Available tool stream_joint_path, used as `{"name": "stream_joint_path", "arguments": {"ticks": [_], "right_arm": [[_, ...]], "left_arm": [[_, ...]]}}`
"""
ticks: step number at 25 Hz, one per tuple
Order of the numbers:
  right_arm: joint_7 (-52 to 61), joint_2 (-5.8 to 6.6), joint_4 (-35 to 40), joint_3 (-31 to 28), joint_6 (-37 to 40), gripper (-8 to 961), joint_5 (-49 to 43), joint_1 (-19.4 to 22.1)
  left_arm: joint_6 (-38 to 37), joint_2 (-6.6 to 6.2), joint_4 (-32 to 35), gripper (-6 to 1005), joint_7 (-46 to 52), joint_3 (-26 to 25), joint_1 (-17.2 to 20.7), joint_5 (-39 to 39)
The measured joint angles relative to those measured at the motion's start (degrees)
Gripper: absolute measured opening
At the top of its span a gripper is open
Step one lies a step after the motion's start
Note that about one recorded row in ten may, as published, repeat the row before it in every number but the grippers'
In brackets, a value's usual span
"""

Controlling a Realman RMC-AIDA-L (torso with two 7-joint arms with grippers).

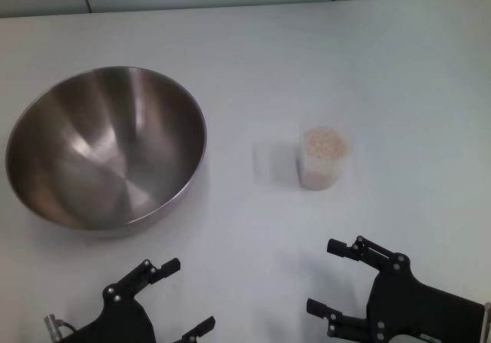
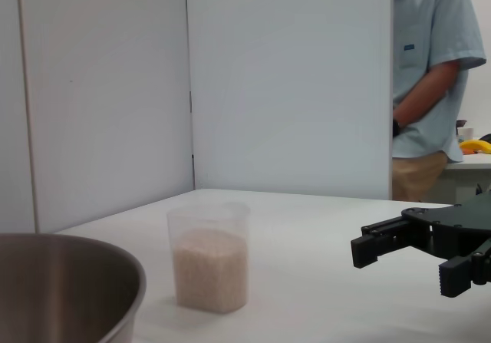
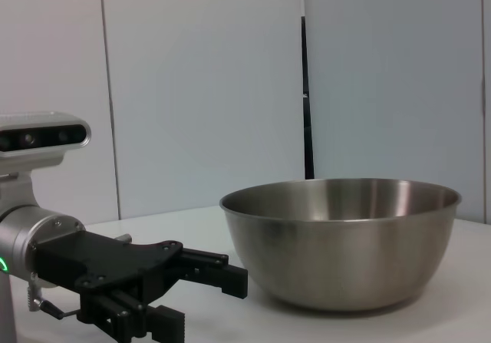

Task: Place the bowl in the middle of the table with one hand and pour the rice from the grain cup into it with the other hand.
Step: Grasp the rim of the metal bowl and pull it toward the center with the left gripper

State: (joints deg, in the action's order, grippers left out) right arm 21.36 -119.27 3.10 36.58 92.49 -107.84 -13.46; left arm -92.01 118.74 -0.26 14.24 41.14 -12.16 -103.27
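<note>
the bowl looks like the easy part weight-wise: thin stainless, stiff, probably light for how wide it is, but that polished wall is going to be slick, so i'd pinch it across the rim on the near side rather than try to hug the curve. it's empty, brushed silver inside, sitting upright on the table well over on the robot's left, not in the middle yet.

the grain cup is the fussier one. clear, slightly frosted plastic, small, likely thin enough to flex if squeezed hard, and it's heavy for its size since the rice fills it a good way up, short of the lip in the left wrist view. i'd take it around the side wall about mid height, gently, so it doesn't buckle or tip. it stands upright right of centre, well apart from the bowl.

both hands are down at the near edge, neither touching anything. left gripper sits below the bowl with its fingers spread, holding nothing. right gripper is below the cup, also splayed wide and empty.

off past the table there's a person in a light blue shirt by a white partition.
</note>
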Motion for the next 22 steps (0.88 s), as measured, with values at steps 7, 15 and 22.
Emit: {"name": "stream_joint_path", "arguments": {"ticks": [7,15,22], "right_arm": [[0.0,0.0,-0.02,-0.01,-0.11,834,0.0,0.01],[0.0,0.0,-0.02,-0.17,-0.32,834,0.0,0.02],[0.0,0.01,-0.17,-0.03,-1.09,834,0.0,-0.38]], "left_arm": [[0.0,0.0,0.0,862,0.0,0.0,0.02,0.0],[-8.94,-0.27,0.21,861,0.0,-0.52,-0.02,-2.01],[-15.43,-0.41,2.02,861,11.97,-13.39,-2.95,-1.78]]}}
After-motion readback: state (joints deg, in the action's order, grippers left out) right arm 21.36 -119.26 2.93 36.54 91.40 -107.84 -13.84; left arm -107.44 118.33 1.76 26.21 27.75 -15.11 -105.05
